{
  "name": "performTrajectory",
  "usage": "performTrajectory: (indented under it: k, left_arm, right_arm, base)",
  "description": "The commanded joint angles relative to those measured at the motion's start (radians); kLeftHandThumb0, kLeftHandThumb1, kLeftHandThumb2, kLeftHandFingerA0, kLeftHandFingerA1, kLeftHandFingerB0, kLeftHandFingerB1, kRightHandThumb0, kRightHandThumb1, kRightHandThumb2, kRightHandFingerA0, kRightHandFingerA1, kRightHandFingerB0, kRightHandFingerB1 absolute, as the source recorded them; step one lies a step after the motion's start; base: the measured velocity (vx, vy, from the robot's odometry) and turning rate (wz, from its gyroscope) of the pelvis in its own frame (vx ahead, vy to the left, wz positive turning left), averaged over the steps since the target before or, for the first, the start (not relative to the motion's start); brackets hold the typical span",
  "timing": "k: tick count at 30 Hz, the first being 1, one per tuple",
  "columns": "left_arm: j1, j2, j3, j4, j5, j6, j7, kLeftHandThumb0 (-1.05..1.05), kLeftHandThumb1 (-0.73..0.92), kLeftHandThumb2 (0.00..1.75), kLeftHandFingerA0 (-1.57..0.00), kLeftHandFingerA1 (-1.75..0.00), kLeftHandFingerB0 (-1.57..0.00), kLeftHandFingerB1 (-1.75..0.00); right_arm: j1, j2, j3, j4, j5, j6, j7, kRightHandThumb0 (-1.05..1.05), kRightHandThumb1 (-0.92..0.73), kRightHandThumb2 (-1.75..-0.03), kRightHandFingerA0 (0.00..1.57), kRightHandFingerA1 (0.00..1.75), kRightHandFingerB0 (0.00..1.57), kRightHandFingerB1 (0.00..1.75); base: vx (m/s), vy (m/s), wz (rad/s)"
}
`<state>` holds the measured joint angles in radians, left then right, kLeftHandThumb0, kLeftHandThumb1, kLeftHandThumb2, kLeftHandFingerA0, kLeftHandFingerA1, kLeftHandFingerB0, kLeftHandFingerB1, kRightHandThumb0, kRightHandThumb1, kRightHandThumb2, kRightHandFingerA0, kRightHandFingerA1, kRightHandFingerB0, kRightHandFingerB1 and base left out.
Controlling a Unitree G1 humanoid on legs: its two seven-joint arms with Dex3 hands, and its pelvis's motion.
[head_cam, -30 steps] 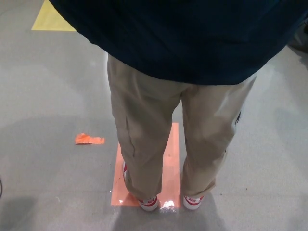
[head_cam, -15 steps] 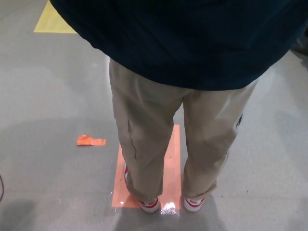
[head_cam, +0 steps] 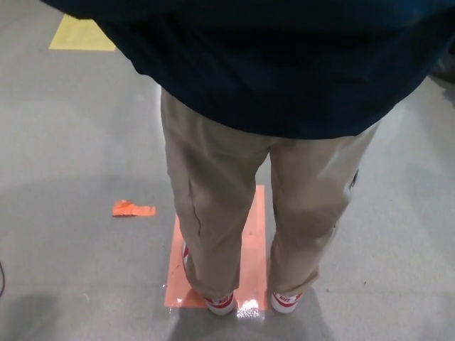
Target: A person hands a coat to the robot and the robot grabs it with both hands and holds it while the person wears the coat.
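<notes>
A dark navy coat (head_cam: 284, 57) fills the top of the head view and hangs over the person's upper body down to the hips. Below its hem the person's legs (head_cam: 213, 213) in tan trousers stand with the back toward me, feet in red and white shoes (head_cam: 220, 302) on an orange floor marking (head_cam: 252, 249). Neither of my hands shows in this view, so I cannot see any hold on the coat.
A loose scrap of orange tape (head_cam: 132, 209) lies on the grey floor to the left of the person. A yellow floor marking (head_cam: 82, 35) sits at the upper left. A dark object (head_cam: 446, 67) shows at the right edge.
The coat's hem has dropped lower and spread further left across the top of the picture. The legs and feet stay in place.
</notes>
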<state>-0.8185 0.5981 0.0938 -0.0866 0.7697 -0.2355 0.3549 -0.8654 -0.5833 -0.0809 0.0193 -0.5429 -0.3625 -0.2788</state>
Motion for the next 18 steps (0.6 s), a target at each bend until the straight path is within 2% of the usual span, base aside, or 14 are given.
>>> performTrajectory:
  k: [1,4,8,10,13,18]
  left_arm:
    - [0.974,-0.303,0.033,-0.595,0.116,-0.133,0.239,-0.87,0.92,1.18,0.00,-0.08,0.00,-0.06]
    - [1.084,-0.308,-0.034,-0.506,0.192,-0.141,0.351,-0.89,0.92,1.18,0.00,-0.11,0.00,-0.06]
    - [1.164,-0.296,-0.115,-0.390,0.236,-0.189,0.483,-0.92,0.91,1.15,0.00,-0.09,0.00,-0.03]
    - [1.241,-0.283,-0.175,-0.343,0.275,-0.199,0.547,-0.87,0.92,1.20,0.00,-0.14,0.00,-0.06]
    - [1.253,-0.270,-0.234,-0.258,0.316,-0.223,0.663,-0.86,0.92,1.18,0.00,-0.12,0.00,-0.07]
    - [1.290,-0.258,-0.313,-0.132,0.351,-0.193,0.722,-0.89,0.92,1.20,0.00,-0.12,0.00,-0.08]
  right_arm:
    - [1.065,0.315,0.119,-0.661,-0.153,-0.145,-0.197,-0.98,-0.84,-1.09,0.00,0.07,0.00,0.00]
    - [1.167,0.311,0.170,-0.606,-0.239,-0.176,-0.252,-1.00,-0.89,-1.13,0.00,0.15,0.00,0.00]
    - [1.243,0.319,0.204,-0.526,-0.320,-0.189,-0.341,-0.99,-0.86,-1.12,0.00,0.18,0.00,0.00]
    - [1.276,0.314,0.236,-0.459,-0.364,-0.198,-0.413,-0.99,-0.86,-1.12,0.00,0.16,0.00,0.00]
    - [1.290,0.309,0.274,-0.375,-0.402,-0.214,-0.489,-0.97,-0.87,-1.13,0.00,0.16,0.00,0.00]
    - [1.298,0.302,0.329,-0.235,-0.417,-0.202,-0.534,-0.94,-0.83,-1.10,0.00,0.15,0.00,0.03]
  base:
    - [0.00,0.000,0.00]
    - [0.00,0.000,0.00]
    - [0.00,0.000,0.00]
    - [0.00,0.000,0.00]
    - [0.00,0.000,0.00]
    - [0.00,0.000,0.00]
